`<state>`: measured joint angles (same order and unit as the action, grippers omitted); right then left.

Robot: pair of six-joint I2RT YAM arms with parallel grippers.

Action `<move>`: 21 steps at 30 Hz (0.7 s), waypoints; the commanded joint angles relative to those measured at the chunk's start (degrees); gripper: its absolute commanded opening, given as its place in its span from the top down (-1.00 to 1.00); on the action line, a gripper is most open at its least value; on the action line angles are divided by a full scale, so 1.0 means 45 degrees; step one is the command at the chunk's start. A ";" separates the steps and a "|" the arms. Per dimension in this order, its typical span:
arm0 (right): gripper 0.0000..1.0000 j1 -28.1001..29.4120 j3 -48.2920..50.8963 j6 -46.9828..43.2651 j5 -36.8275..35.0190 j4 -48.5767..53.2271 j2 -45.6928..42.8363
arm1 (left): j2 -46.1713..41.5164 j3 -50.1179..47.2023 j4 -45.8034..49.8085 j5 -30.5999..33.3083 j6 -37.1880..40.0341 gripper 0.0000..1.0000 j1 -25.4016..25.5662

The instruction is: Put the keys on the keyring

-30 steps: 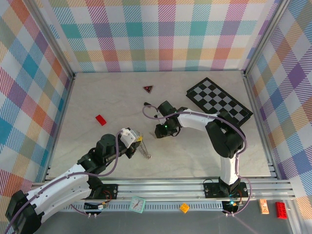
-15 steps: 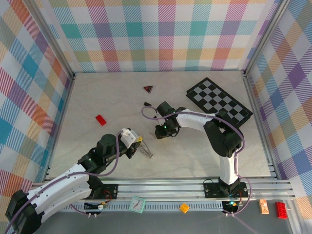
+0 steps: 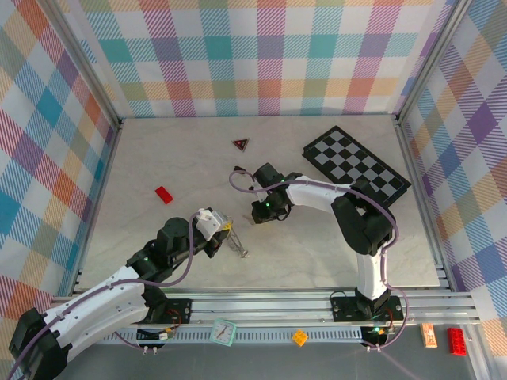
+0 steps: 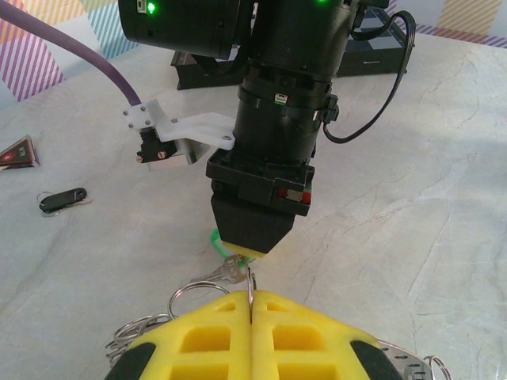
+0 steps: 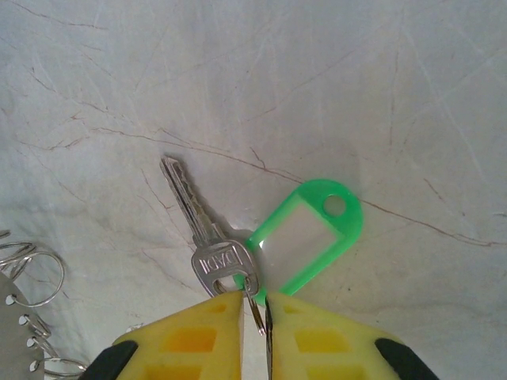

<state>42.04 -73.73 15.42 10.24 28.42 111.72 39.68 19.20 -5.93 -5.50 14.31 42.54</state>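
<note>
Keyring [image 5: 256,307]: a thin loop of round steel wire, threaded through the hole in the head of a flat, silvery key [image 5: 202,229]. You find it near the middle of the bench [image 3: 317,253], between your two tools. The key has a narrow, toothed blade and a stamped, rounded head. Just beside the head lies an oblong green plastic tag [image 5: 305,237] with a pale window and a round eyelet.

Right tool [image 5: 254,302]: the blocky yellow fingertips stand a narrow slit apart, with the keyring wire upright in that slit. You cannot tell whether the pads pinch it.

Left tool [image 4: 250,299]: the hollow-celled yellow fingertips are pressed together, and a strand of keyring wire rises from their seam, so this tool is clamped on the keyring. A tangle of further wire loops [image 4: 139,331] lies just beside these fingers.

Surroundings: the bench is pale, matte and veined like marble. On it are a smooth black oval fob [image 4: 63,199], a dark red triangle [image 3: 241,144] farther back, a small red brick [image 3: 164,195] at the left, and a flat black-and-white chequered board [image 3: 356,165] at the far right.
</note>
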 commanded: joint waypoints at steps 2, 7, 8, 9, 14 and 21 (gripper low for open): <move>0.70 0.0086 -0.0370 -0.0147 0.0029 0.0390 0.0211 | -0.0068 -0.0087 -0.0412 -0.0295 -0.0210 1.00 -0.0081; 0.71 0.0091 -0.0404 -0.0168 0.0029 0.0446 0.0229 | -0.0068 -0.0064 -0.0406 -0.0298 -0.0197 1.00 -0.0079; 0.71 0.0089 -0.0426 -0.0194 0.0029 0.0463 0.0240 | -0.0068 -0.0065 -0.0413 -0.0300 -0.0199 1.00 -0.0090; 0.70 0.0091 -0.0450 -0.0187 0.0029 0.0496 0.0270 | -0.0068 -0.0058 -0.0422 -0.0299 -0.0195 1.00 -0.0080; 0.70 0.0091 -0.0488 -0.0196 0.0027 0.0519 0.0310 | -0.0068 -0.0068 -0.0414 -0.0387 -0.0203 1.00 -0.0081; 0.72 0.0091 -0.0568 -0.0226 0.0010 0.0636 0.0388 | -0.0069 -0.0067 -0.0404 -0.0380 -0.0194 1.00 -0.0107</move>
<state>42.04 -74.70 15.40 10.24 29.71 112.75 39.68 19.20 -5.93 -6.42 14.31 42.54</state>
